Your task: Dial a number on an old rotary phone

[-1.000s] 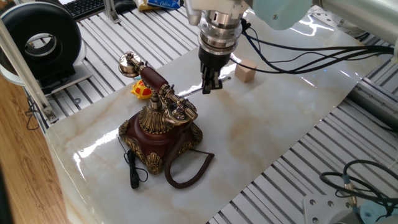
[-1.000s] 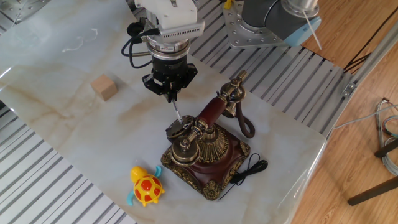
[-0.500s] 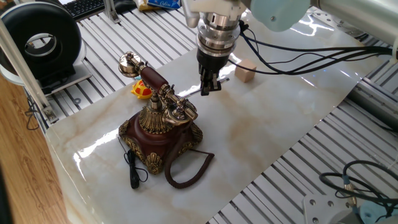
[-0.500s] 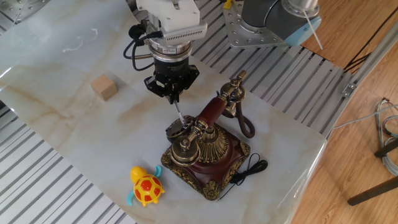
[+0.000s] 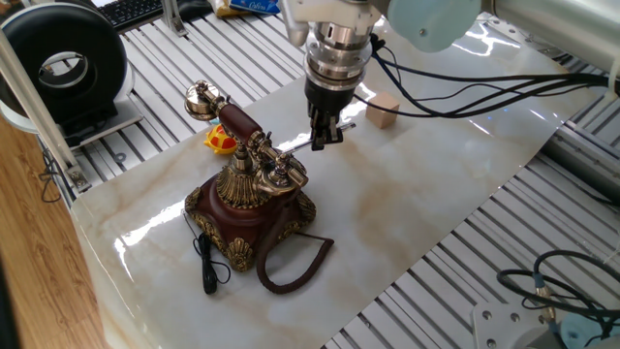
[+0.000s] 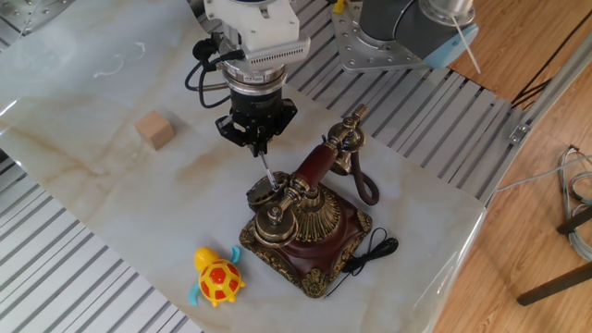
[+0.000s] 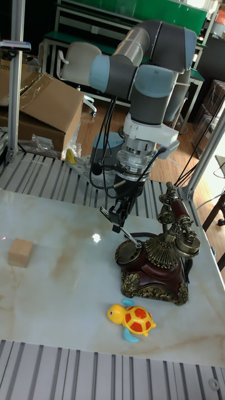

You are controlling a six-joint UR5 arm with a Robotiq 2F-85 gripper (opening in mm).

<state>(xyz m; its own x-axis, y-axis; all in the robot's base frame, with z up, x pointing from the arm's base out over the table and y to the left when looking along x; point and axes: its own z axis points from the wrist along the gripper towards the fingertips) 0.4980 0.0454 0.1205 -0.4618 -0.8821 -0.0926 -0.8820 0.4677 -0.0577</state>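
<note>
- Old rotary phone (image 6: 310, 227) sits on marble-look tabletop (image 6: 102, 194), toward right end in the other fixed view; dial (image 7: 129, 252) faces left in tall fixed view.
- Red-and-brass handset (image 5: 237, 121) rests across brass cradle, ends sticking out both sides.
- Coiled brown cord (image 5: 291, 262) loops from base onto tabletop on near side in one fixed view; thin black lead (image 5: 206, 262) lies just beside base corner.
- Gripper (image 6: 256, 141) hangs above and left of phone in the other fixed view, wrist pointing down.
- Jaws closed tight on thin silver stylus (image 7: 129, 235); stylus slants down from fingers toward dial.
- Stylus tip sits at dial rim; actual contact w/ a finger hole – can't tell, too small.
- Yellow-orange toy turtle (image 7: 132, 319) on tabletop, near side of phone in tall fixed view, just beside base but apart.
- Small wooden cube (image 6: 154, 129) well left of gripper in the other fixed view, clear of phone.
- Black cables (image 5: 455, 92) run from wrist off to right in one fixed view.
</note>
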